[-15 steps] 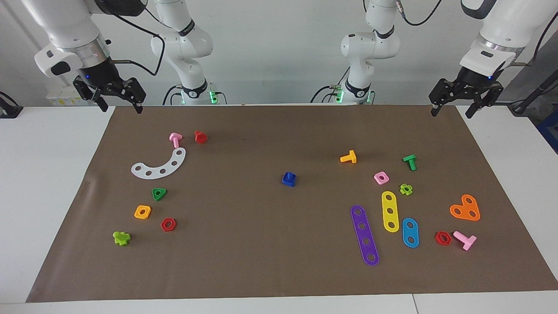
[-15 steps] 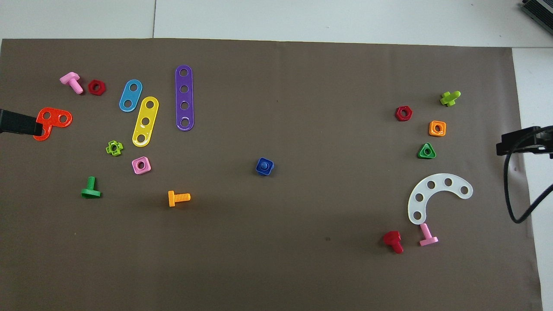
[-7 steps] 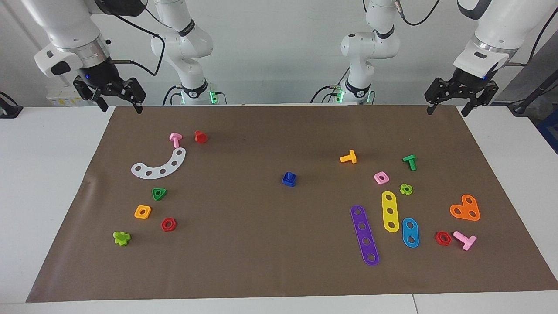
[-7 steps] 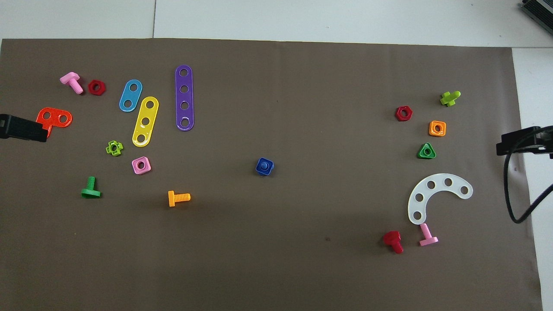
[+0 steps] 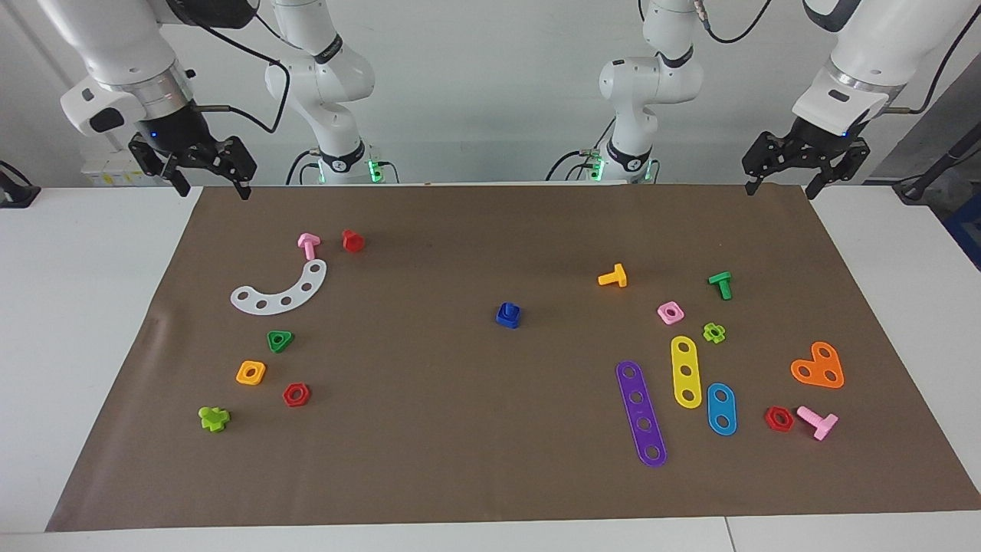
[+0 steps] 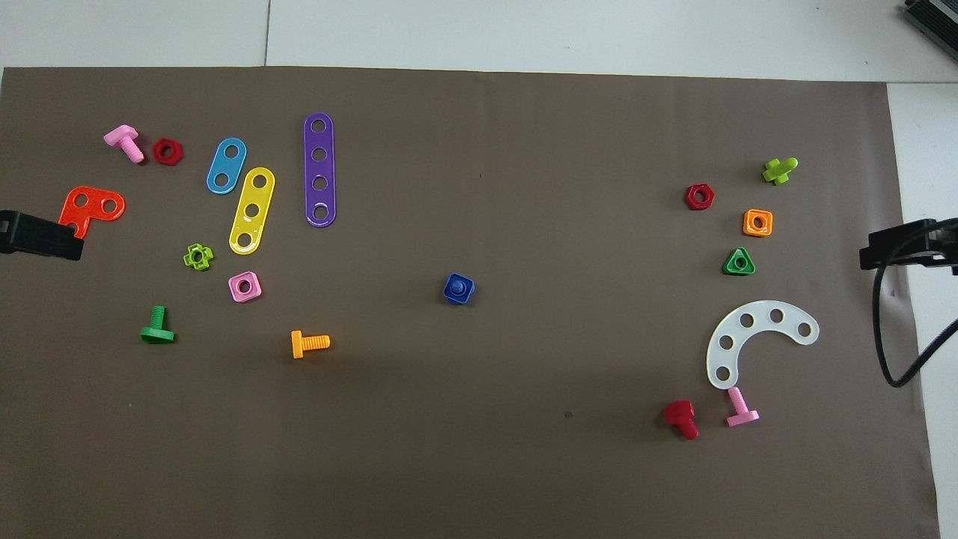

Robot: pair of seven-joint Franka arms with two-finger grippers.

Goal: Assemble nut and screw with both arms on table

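The dark-blue square nut (image 5: 509,321) lies in the middle of the brown mat (image 5: 460,452) on the white table (image 5: 77,307). The dark-blue screw (image 5: 506,309) stands in the nut's centre hole as a short stub; its head is hidden. Both show in the overhead view, nut (image 6: 466,295) and screw (image 6: 456,284). My left gripper (image 5: 780,190) is open and empty, raised over the mat's corner at the left arm's end; it also shows in the overhead view (image 6: 37,236). My right gripper (image 5: 214,192) is open and empty, raised over the mat's corner at the right arm's end.
Toward the left arm's end lie a pink square nut (image 5: 670,312), orange bolt (image 5: 613,276), green bolt (image 5: 720,284), purple strip (image 5: 641,412) and orange heart plate (image 5: 818,366). Toward the right arm's end lie a white curved plate (image 5: 280,291), orange nut (image 5: 250,372) and pink bolt (image 5: 308,245).
My left gripper has drifted a little toward the table's middle. The right gripper, the nut and the screw have not moved.
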